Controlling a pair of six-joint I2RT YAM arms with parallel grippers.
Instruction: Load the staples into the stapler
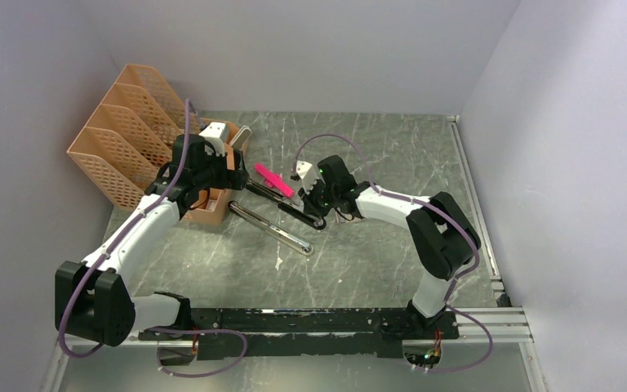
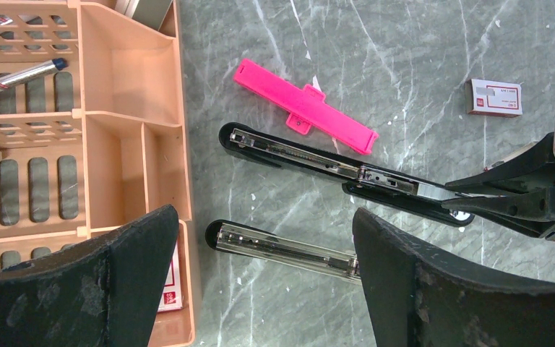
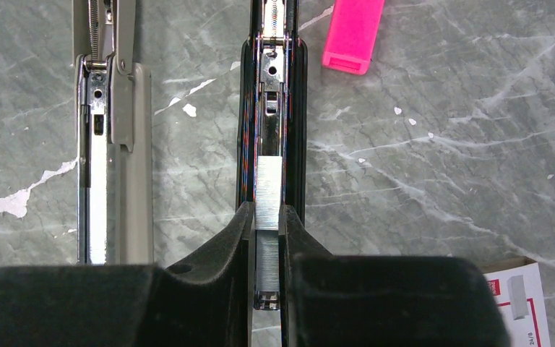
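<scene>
My right gripper point(image 3: 267, 235) pinches the staples point(image 3: 268, 189); I must align them along the open stapler point(image 3: 272, 79) (left gripper point(image 2: 264, 278) gapes wide, idle), then lower flat.

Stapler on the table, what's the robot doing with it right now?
The right gripper is shut on a strip of staples, holding it lined up along the rail of the black stapler, which lies opened flat. The strip is not yet released. The left gripper hangs open above a second opened stapler beside the orange organizer, holding nothing.
</scene>
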